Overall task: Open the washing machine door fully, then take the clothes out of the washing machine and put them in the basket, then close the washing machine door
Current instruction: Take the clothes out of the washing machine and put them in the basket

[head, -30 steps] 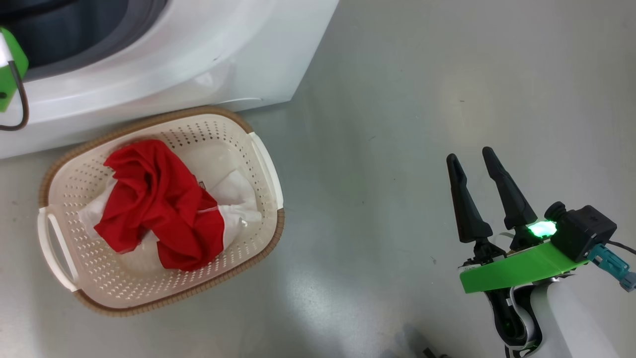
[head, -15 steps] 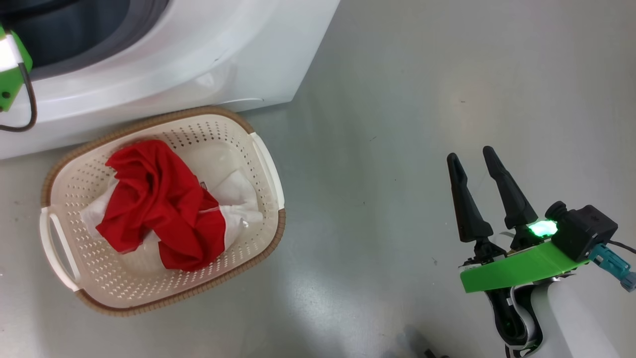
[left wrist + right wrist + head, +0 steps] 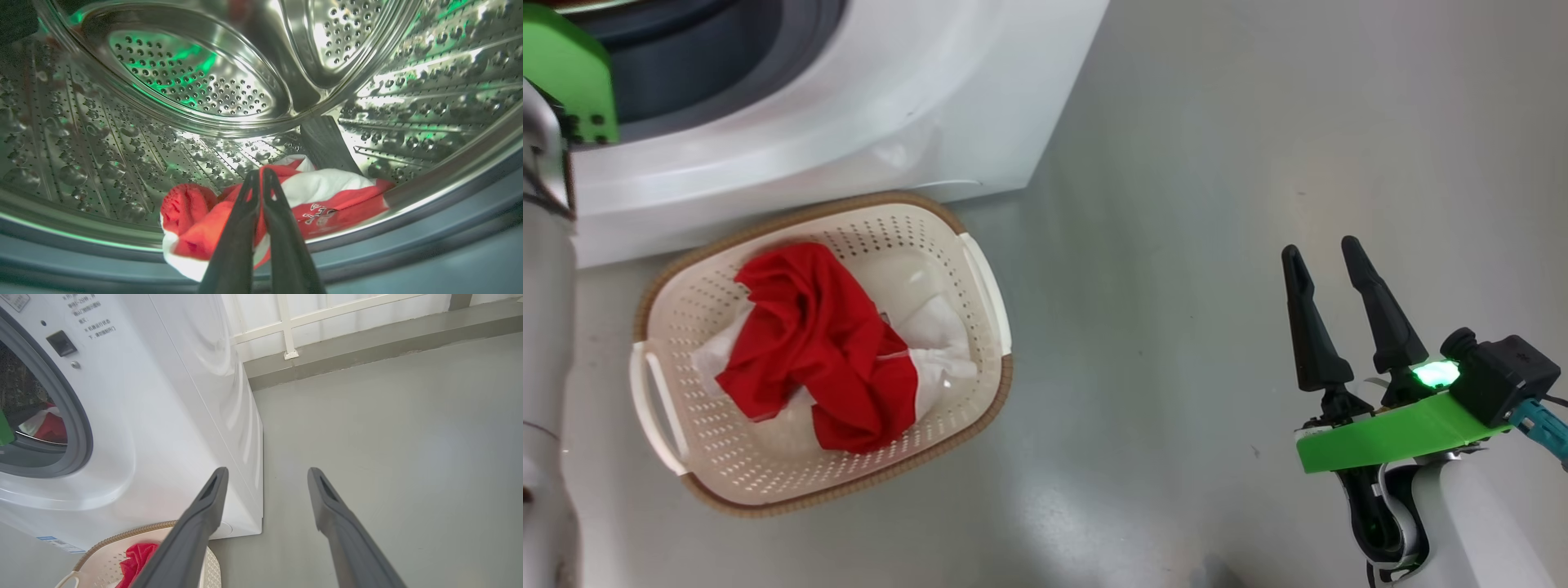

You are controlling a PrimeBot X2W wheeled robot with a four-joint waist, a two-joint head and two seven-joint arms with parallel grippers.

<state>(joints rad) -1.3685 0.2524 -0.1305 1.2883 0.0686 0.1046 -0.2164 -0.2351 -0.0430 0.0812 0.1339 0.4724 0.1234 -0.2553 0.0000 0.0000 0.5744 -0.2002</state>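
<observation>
The washing machine [image 3: 849, 122] stands at the top left, its door out of view. Inside the steel drum [image 3: 184, 81], red and white clothes [image 3: 335, 192] lie bunched at the front lip. My left gripper [image 3: 260, 173] reaches into the drum and is shut, its tips pinched together on a red fold. More red and white clothes [image 3: 825, 343] lie in the cream basket [image 3: 1005, 384] on the floor before the machine. My right gripper [image 3: 1320, 245] hangs open over bare floor at the lower right, holding nothing.
My left forearm [image 3: 543, 327] runs up the left edge beside the basket. The machine's grey rubber ring [image 3: 77, 416] frames the opening. A wall with a white railing [image 3: 286, 326] stands behind the grey floor [image 3: 1176, 204] to the machine's right.
My left gripper has gone from open to shut inside the drum. The head camera has shifted, bringing the left forearm into view. The right gripper has stayed open and still.
</observation>
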